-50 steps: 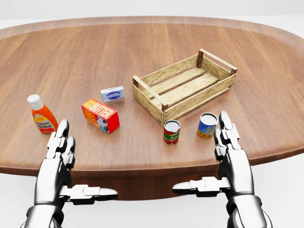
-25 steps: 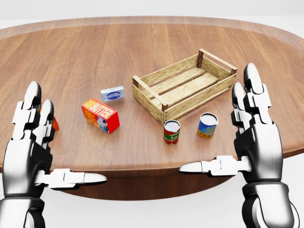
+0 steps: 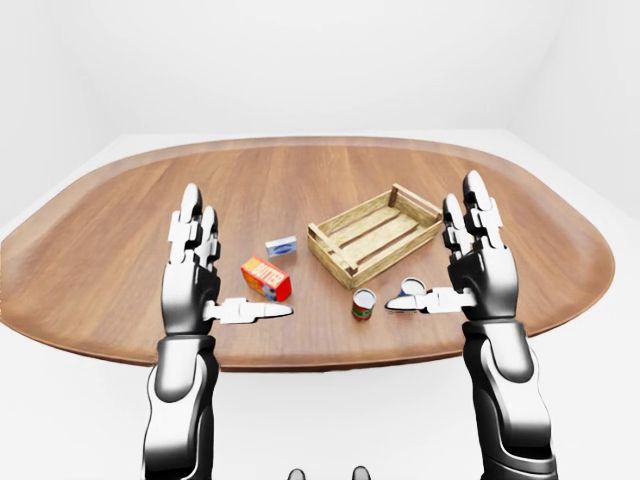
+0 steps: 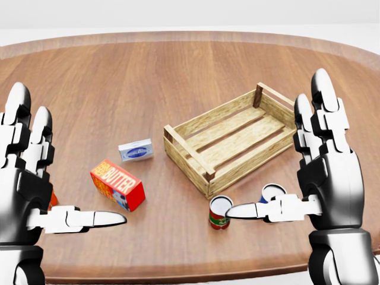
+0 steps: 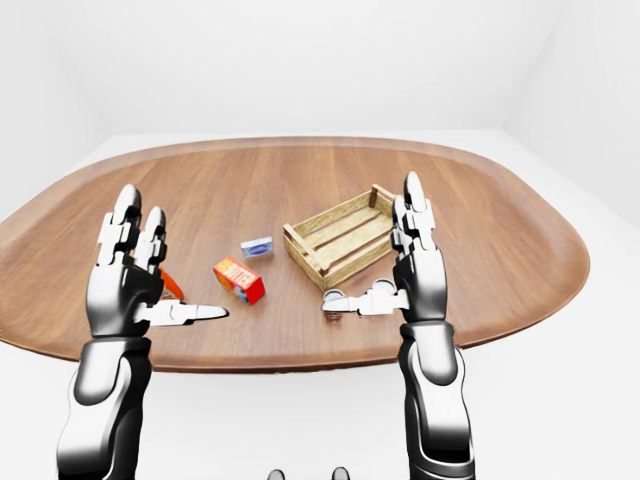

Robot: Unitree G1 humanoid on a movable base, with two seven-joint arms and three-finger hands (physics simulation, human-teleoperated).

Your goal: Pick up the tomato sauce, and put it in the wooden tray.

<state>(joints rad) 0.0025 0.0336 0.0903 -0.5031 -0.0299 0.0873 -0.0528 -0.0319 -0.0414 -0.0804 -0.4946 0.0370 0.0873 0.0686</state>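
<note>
We hold our left hand (image 4: 27,190) and right hand (image 4: 323,178) raised, fingers spread, gripping nothing. The tomato sauce (image 4: 219,212) stands just below the wooden tray (image 4: 196,163) in the head view, beside a blue can (image 4: 273,192); the butter box (image 4: 117,184) lies left.

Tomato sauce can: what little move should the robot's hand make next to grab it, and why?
Probably lower the open right hand leftward around the small red-and-green tomato sauce can. The can stands upright and untouched, just left of that hand's thumb in the head view, below the slatted wooden tray.
</note>
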